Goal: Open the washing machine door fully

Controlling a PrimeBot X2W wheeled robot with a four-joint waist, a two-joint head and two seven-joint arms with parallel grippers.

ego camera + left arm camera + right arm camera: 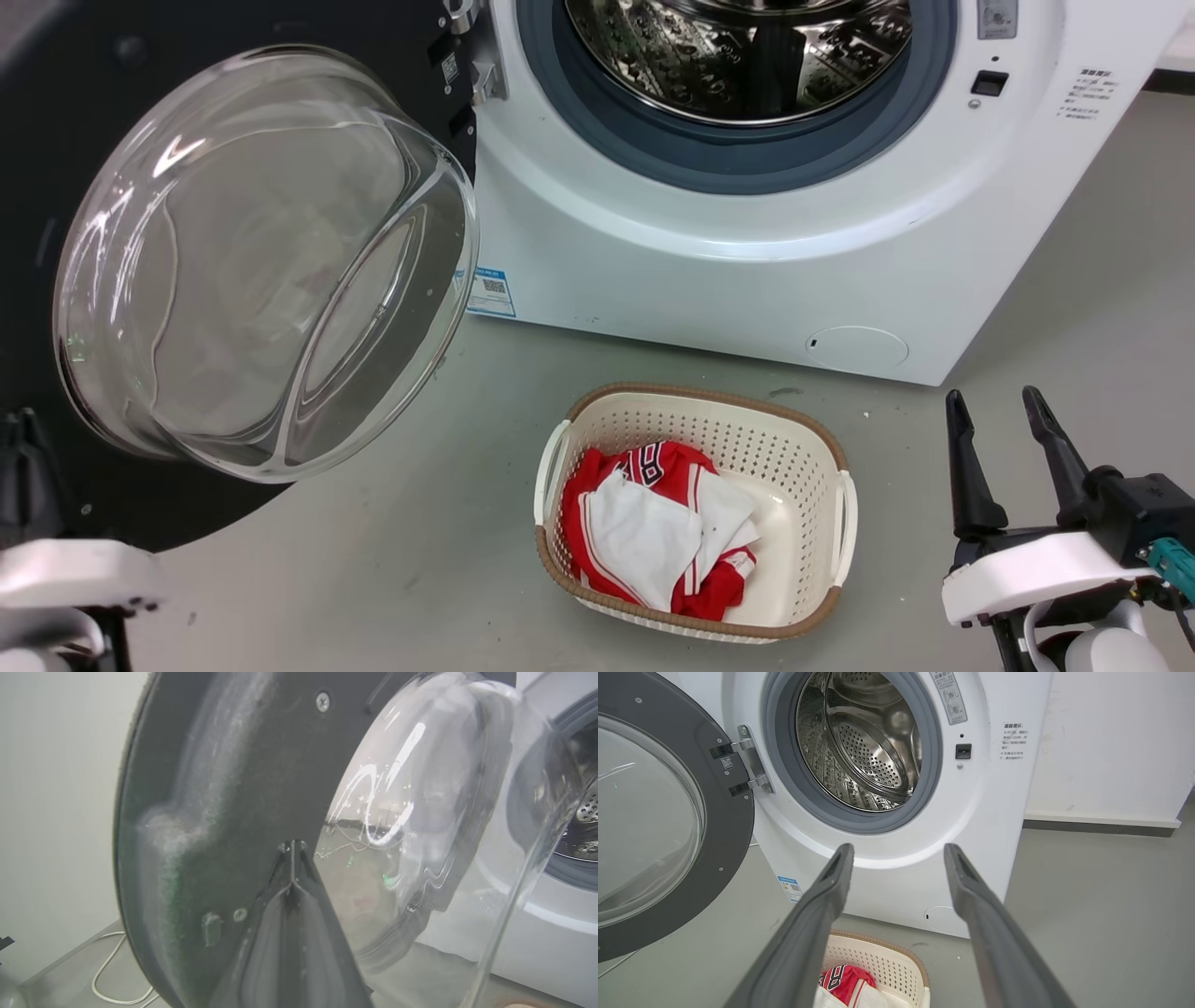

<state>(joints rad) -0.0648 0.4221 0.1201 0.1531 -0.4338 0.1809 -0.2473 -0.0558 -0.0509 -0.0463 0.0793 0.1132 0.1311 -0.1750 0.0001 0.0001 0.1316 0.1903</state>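
One washing machine (709,271) stands on the grey floor (420,579), and the washing machine door (233,271) is swung out on its one metal hinge (749,760) to the robot's left of the round opening. Its inner face is turned towards the cameras, and its single glass bowl (644,821) bulges out from the black ring. The steel drum (747,47) lies bare inside one grey gasket (738,159). The left gripper (292,847) has its two fingers (271,933) pressed together with nothing between them. Their tips are up against the door's black inner ring, right at the edge of the glass (whether they actually touch it cannot be told). The right gripper (991,397) hangs low at the robot's right, well apart from the door. Its two fingers (822,905) are spread wide and it holds nothing. On the floor in front of the machine sits one cream basket (709,397) with a brown rim, and red and white clothing (653,532) is heaped inside it; the number of garments cannot be made out. One blue-and-white sticker (490,292) sits low on the machine's front, and one white cable (107,980) lies on the floor beyond the door.
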